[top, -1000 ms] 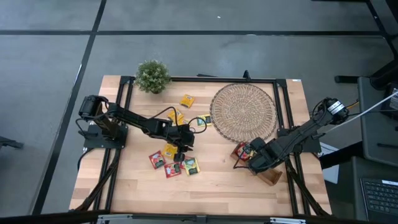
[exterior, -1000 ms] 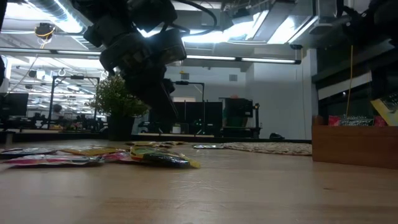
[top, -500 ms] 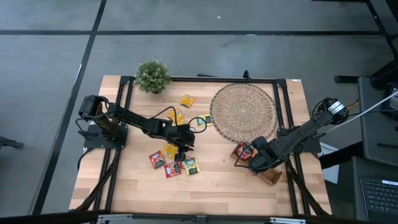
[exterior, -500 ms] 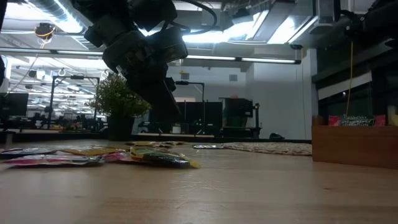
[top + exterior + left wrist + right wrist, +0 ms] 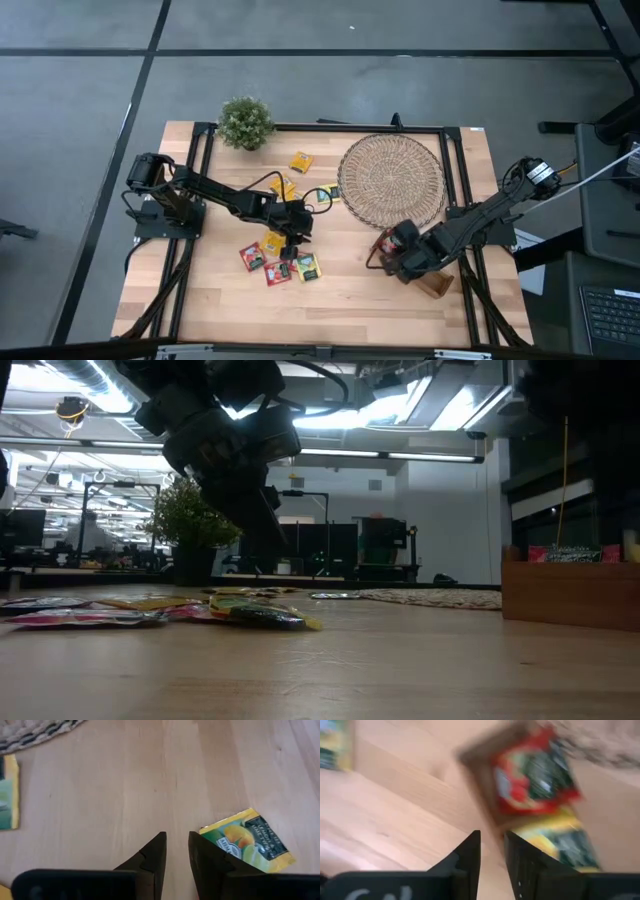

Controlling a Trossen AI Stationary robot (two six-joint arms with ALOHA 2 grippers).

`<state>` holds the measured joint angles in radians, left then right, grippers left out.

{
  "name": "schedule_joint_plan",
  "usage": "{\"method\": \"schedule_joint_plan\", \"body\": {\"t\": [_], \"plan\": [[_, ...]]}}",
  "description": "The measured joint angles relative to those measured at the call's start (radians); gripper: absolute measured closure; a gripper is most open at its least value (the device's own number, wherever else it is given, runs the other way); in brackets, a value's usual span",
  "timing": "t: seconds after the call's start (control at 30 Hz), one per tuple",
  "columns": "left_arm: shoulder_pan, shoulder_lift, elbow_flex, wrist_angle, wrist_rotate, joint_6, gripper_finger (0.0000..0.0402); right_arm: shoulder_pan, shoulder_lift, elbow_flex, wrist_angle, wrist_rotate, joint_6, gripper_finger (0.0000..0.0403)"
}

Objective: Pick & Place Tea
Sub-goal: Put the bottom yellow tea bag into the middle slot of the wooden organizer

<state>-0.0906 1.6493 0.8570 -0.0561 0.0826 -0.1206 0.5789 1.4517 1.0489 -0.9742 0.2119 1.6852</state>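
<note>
Looking down on the desk [image 5: 340,300], I see the left gripper [image 5: 291,243] hanging low over a loose cluster of tea sachets near the middle of the wood; its fingers [image 5: 152,855] stand a narrow gap apart with bare desk showing between them and nothing held. A yellow sachet [image 5: 247,840] lies flat just beside one of those fingers, and a green-and-yellow sachet [image 5: 9,792] rests farther off, near the edge of the round woven mat [image 5: 391,181]. Under and around that gripper lie a red sachet [image 5: 252,257], another red sachet [image 5: 277,272], and a yellow-green sachet [image 5: 308,266], close together. Further back, an orange-yellow sachet [image 5: 300,161] sits apart, between the small potted plant [image 5: 246,122] and the mat. The right gripper [image 5: 381,253] sits low just in front of the mat's near edge, its fingers [image 5: 467,852] slightly parted with only desk visible in the slit, gripping nothing. Just ahead of it a red sachet in the wooden tray [image 5: 537,777] stands in the end of the wooden tray [image 5: 434,284], with a yellow one [image 5: 560,842] beside it. From desk height the loose sachets look like a thin flat layer, and the tray's wall shows sachet tops poking above its rim.
</note>
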Motion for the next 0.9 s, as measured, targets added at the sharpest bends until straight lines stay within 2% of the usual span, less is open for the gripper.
{"method": "schedule_joint_plan", "body": {"t": [0.2, 0.57, 0.77, 0.9], "plan": [[0.0, 0.0, 0.0, 0.0, 0.055, -0.046, 0.032, 0.0, 0.0, 0.0, 0.174, 0.129, -0.102, 0.0317], [-0.034, 0.0, 0.0, -0.001, 0.1, -0.106, 0.033, -0.052, 0.038, 0.001, 0.471, 0.204, -0.366, 0.0317], [-0.048, -0.007, 0.0, -0.007, 0.142, -0.116, 0.0331, -0.108, 0.097, 0.001, 0.692, 0.181, -0.563, 0.0317], [-0.048, -0.075, 0.001, -0.062, 0.185, -0.131, 0.0331, -0.131, 0.134, 0.002, 0.758, 0.149, -0.596, 0.0324]]}}
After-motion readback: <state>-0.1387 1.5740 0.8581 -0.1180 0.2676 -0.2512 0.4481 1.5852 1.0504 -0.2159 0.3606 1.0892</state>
